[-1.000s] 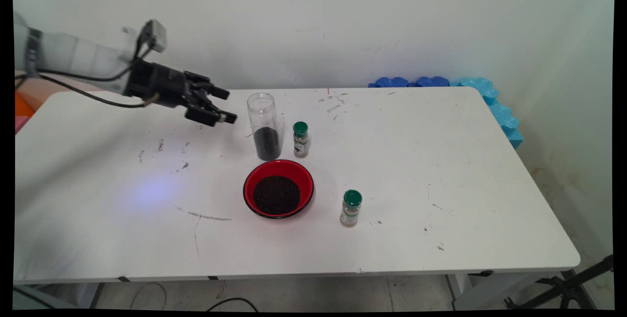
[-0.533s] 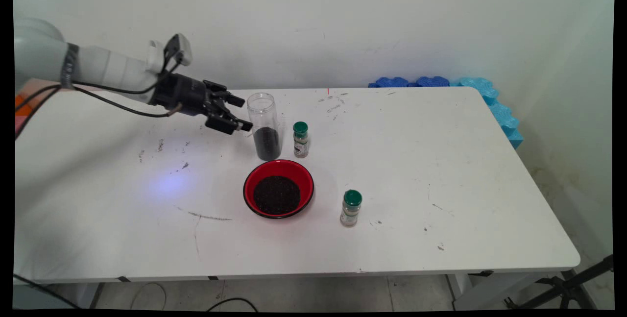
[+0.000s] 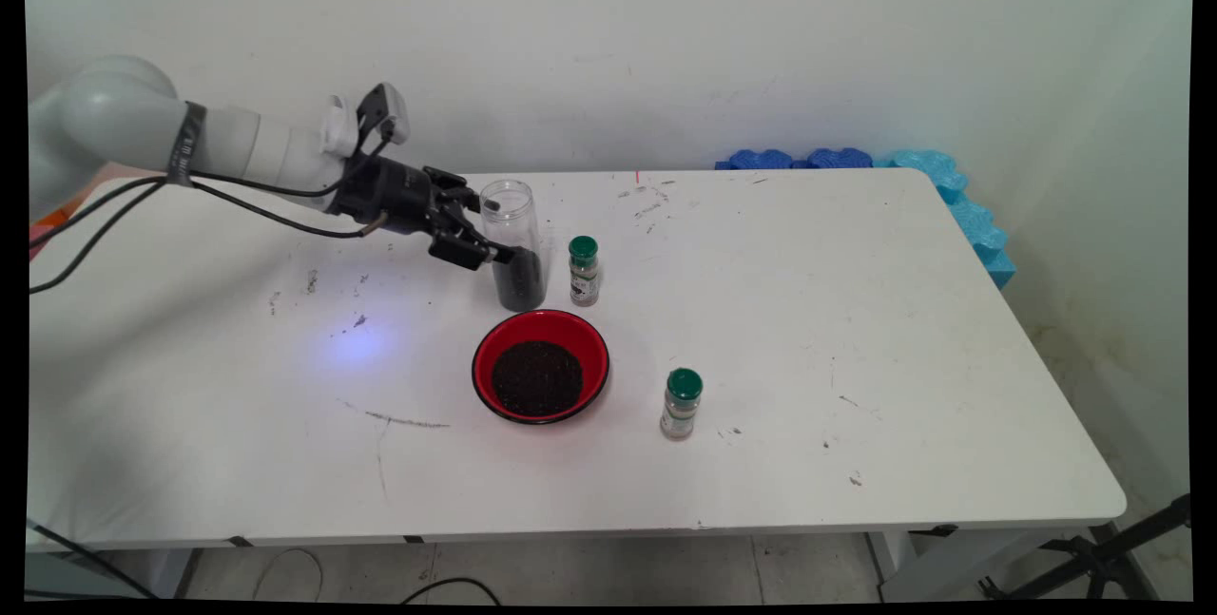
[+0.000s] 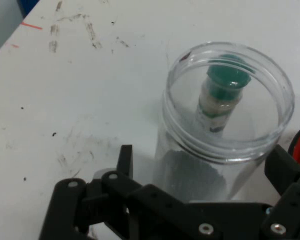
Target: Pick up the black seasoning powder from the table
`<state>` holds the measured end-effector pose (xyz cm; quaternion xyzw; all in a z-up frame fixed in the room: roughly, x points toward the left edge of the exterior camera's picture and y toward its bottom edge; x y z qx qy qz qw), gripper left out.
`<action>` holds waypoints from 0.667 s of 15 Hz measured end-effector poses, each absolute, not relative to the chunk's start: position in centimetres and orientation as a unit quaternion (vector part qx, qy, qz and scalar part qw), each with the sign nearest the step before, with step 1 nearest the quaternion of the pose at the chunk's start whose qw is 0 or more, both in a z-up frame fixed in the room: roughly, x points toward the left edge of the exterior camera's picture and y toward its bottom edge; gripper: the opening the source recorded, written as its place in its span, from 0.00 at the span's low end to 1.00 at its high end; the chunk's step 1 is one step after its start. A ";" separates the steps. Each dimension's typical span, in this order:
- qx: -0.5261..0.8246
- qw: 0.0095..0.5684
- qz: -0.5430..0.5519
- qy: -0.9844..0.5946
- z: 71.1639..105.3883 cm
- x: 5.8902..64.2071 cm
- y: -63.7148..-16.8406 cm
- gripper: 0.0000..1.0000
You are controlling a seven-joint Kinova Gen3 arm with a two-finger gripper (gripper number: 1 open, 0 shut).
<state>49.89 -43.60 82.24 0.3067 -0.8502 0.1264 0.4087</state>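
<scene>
Gripper [image 3: 488, 231]: black, two-fingered, reaching in from the left, level with the jar's middle. Fingers spread wide, one on each side of the jar (the hand view shows a finger [image 4: 126, 160] to the left and the other at the right edge); nothing gripped, and contact with the glass cannot be told.

Clear jar [image 3: 513, 244]: tall, open-topped, upright at the table's middle, lower part filled with dark grains. To close well here, the fingers would best meet the wall squarely, above the dark fill and below the rim, so the jar does not tip.

Spice bottle, green cap [image 3: 583, 270]: upright, just right of the jar, apart from it.

Red bowl [image 3: 540, 366]: nearer than the jar, holding dark grains.

Second green-capped bottle [image 3: 681, 403]: right of the bowl, near it.

White table [image 3: 856, 330]: scuffed.

Blue foam [image 3: 951, 192]: at the far right corner.
</scene>
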 end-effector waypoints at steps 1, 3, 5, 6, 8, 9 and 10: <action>0.305 0.409 0.126 -0.851 82.1 49.7 -43.8 1.00; 0.302 0.410 0.126 -0.851 81.7 49.3 -44.2 1.00; 0.301 0.410 0.127 -0.852 81.3 49.0 -44.5 1.00; 0.300 0.410 0.127 -0.852 81.2 48.8 -44.7 1.00; 0.299 0.411 0.127 -0.852 81.0 48.7 -44.9 1.00; 0.299 0.411 0.127 -0.852 80.9 48.6 -45.0 0.00; 0.299 0.412 0.128 -0.851 80.9 48.6 -45.1 0.00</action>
